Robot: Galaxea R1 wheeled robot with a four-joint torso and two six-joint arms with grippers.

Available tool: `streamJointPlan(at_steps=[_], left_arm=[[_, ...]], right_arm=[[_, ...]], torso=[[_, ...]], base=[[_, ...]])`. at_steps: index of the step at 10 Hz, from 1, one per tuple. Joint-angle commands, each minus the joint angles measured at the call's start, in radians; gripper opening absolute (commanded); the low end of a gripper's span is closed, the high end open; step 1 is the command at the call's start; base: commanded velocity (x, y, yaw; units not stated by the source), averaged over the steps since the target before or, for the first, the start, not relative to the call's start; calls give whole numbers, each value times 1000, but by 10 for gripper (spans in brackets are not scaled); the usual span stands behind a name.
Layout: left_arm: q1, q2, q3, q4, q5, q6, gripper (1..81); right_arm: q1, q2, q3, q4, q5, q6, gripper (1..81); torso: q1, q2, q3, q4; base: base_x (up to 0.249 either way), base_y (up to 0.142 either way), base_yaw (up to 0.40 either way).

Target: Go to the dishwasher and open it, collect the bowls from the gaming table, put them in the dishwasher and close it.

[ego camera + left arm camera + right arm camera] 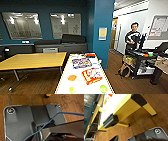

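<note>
**At the gaming table, bowls not yet collected**

The robot faces the near end of the gaming table, its white top running away from the camera. On it lie an orange bowl and two light green bowls, set apart among the board game boxes. None has been lifted, so the collecting, loading and closing all appear to remain. Whether the dishwasher is open cannot be judged. The right wrist camera looks along the table's yellow edge above the wooden floor. Whether either claw is apart or together cannot be told. A person stands beside a black cart.
</note>
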Motion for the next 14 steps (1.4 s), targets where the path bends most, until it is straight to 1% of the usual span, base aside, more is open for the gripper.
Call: streamJointPlan(at_steps=[1, 2, 3, 4, 5, 7, 8, 9, 10, 11, 12, 13, 14], left_arm=[[-48, 3, 10, 5, 42, 1, 811], [-48, 3, 10, 5, 40, 1, 811], [-48, 3, 10, 5, 40, 1, 811], [-48, 3, 10, 4, 40, 1, 811], [-48, 3, 10, 4, 40, 1, 811], [-50, 3, 10, 4, 42, 1, 811], [-51, 5, 10, 4, 42, 1, 811], [-51, 5, 10, 5, 42, 1, 811], [-54, 5, 10, 5, 42, 1, 811], [-53, 5, 10, 5, 42, 1, 811], [-53, 5, 10, 7, 42, 1, 811], [-53, 3, 7, 4, 42, 1, 811], [-53, 0, 5, 1, 42, 1, 811]], right_arm=[[238, -206, 256, 37, -54, 15, 811], [290, -246, 299, 52, -80, 15, 811], [346, -283, 330, 67, -127, 15, 811], [385, -298, 339, 84, -151, 14, 811], [396, -298, 330, 86, -154, 14, 811], [382, -278, 292, 83, -155, 4, 811], [362, -275, 273, 84, -154, -17, 811], [370, -293, 278, 86, -152, -22, 811], [402, -322, 288, 93, -152, -19, 811], [451, -341, 287, 155, -173, -19, 811], [512, -352, 275, 179, -254, -16, 811], [566, -355, 255, 190, -313, -13, 811], [603, -355, 238, 199, -350, -10, 811]], torso=[[0, 0, 0, 0], [0, 0, 0, 0], [0, 0, 0, 0], [0, 0, 0, 0], [0, 0, 0, 0], [0, 0, 0, 0], [0, 0, 0, 0], [0, 0, 0, 0], [0, 0, 0, 0], [0, 0, 0, 0], [0, 0, 0, 0], [0, 0, 0, 0], [0, 0, 0, 0]], base=[[0, 0, 0], [0, 0, 0], [0, 0, 0], [0, 0, 0], [0, 0, 0], [0, 0, 0], [0, 0, 0], [0, 0, 0], [0, 0, 0], [0, 0, 0], [0, 0, 0], [0, 0, 0], [0, 0, 0]])
